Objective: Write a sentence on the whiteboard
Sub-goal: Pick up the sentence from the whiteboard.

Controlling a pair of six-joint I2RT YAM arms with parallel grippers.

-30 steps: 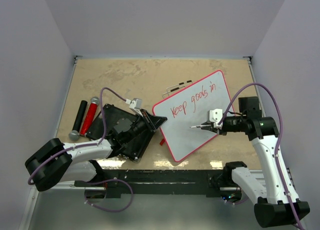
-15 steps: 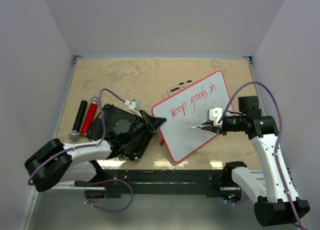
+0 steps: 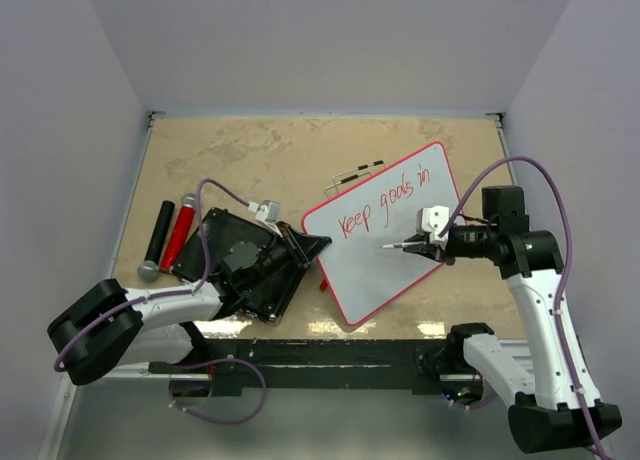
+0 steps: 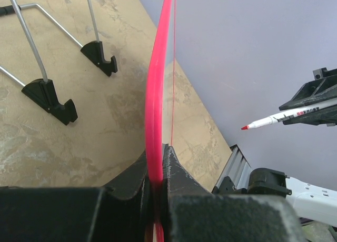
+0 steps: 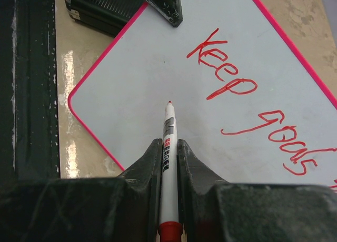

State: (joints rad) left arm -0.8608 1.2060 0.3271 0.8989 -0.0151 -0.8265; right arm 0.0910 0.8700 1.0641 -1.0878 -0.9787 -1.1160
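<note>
Red-tipped marker (image 5: 167,127) tight between right fingers (image 5: 147,165)

One whiteboard (image 3: 390,275) carries three red handwritten words (image 3: 385,202), and there is one red-tipped marker (image 3: 398,247). Near the tabletop's left edge lie two cylinders, a black cylinder (image 3: 159,230) and a red cylinder (image 3: 178,236). There is also one black ribbed slab (image 5: 97,13), and one wire stand (image 3: 355,173) toward the far edge.

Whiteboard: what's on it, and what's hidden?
Red writing, "Keep goals in"; the rest of the whiteboard is blank. The left hand covers one corner; the right hand and marker hide part of the right side.
</note>
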